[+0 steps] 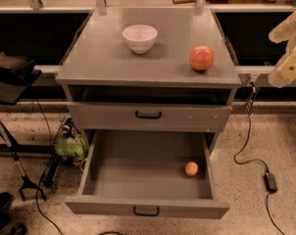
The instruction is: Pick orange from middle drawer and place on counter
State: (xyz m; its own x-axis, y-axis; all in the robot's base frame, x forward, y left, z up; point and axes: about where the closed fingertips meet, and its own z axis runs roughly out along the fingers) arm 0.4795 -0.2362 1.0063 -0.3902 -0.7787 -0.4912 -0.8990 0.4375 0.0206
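Note:
The small orange [191,168] lies on the floor of the pulled-out middle drawer [147,208], near its right wall. The drawer is the lowest one of the grey cabinet and has a small black handle on its front. The counter [99,58] is the cabinet's flat grey top. My gripper [291,48] is at the right edge of the view, off the counter's right side and well above the drawer. It is open and empty, far from the orange.
A white bowl [139,37] and a larger reddish-orange fruit [202,58] sit on the counter. A shut drawer front [148,115] sits above the open one. A black stand [11,111] and green item [69,146] are on the left, and a cable with adapter [270,181] lies on the floor at right.

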